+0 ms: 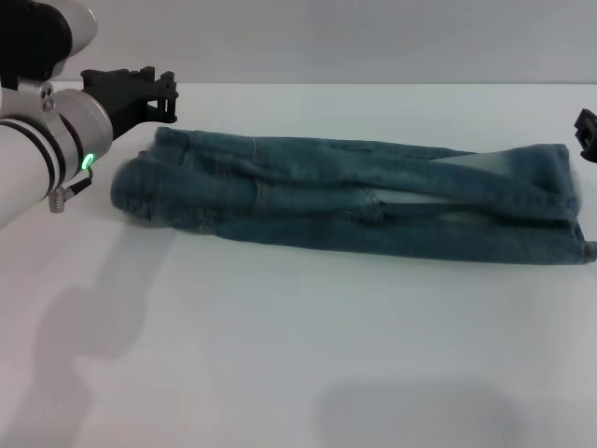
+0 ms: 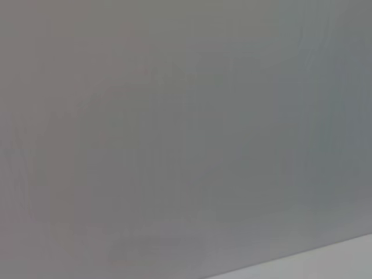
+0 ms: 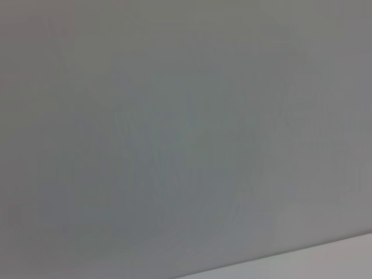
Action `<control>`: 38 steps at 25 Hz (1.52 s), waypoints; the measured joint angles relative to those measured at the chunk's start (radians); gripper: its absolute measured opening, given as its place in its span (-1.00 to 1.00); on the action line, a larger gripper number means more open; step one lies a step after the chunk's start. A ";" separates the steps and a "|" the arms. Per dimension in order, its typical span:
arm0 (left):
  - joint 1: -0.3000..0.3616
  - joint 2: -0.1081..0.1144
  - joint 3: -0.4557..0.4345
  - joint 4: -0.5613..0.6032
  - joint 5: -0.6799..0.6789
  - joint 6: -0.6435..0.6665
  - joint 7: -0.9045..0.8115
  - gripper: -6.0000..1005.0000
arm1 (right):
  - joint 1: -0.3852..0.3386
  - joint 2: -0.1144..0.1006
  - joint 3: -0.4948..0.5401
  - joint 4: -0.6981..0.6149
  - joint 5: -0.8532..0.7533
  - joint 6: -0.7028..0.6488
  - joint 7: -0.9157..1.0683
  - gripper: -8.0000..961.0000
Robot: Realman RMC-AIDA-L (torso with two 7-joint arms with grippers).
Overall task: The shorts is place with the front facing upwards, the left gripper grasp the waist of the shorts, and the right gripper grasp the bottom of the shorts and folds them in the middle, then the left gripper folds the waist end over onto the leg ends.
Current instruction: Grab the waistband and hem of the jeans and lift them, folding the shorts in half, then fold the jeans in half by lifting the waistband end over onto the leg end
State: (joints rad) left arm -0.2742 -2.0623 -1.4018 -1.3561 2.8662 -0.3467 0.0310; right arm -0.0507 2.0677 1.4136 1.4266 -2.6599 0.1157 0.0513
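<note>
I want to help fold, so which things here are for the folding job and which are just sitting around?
For the job:
- the blue-green denim shorts, already folded lengthwise on the table
- the black pronged left gripper, near the gathered waist end
- the black right gripper, only its edge showing by the leg ends

Just there:
- the plain white table

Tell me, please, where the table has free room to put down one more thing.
The table is bare across the whole near side, in front of the shorts. A thin strip behind them is also bare. The left end is crowded by the left gripper; the right gripper sits at the right edge.
</note>
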 joint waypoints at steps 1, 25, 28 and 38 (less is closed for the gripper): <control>0.000 0.000 0.002 0.001 0.000 0.005 0.000 -0.77 | 0.000 0.000 -0.001 0.000 0.000 -0.002 -0.001 -0.54; 0.073 0.004 -0.006 -0.096 -0.022 -0.073 -0.001 0.69 | 0.086 0.016 -0.260 -0.533 -0.059 -1.071 -0.175 0.73; 0.071 0.004 -0.017 -0.110 -0.022 -0.145 -0.002 0.69 | 0.105 0.012 -0.299 -0.587 0.002 -1.060 -0.176 0.65; 0.060 0.004 -0.030 -0.158 -0.022 -0.318 0.005 0.69 | 0.141 0.015 -0.340 -0.696 0.028 -1.038 -0.164 0.06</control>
State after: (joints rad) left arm -0.2146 -2.0586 -1.4319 -1.5144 2.8440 -0.6642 0.0356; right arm 0.0905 2.0825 1.0732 0.7309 -2.6321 -0.9218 -0.1127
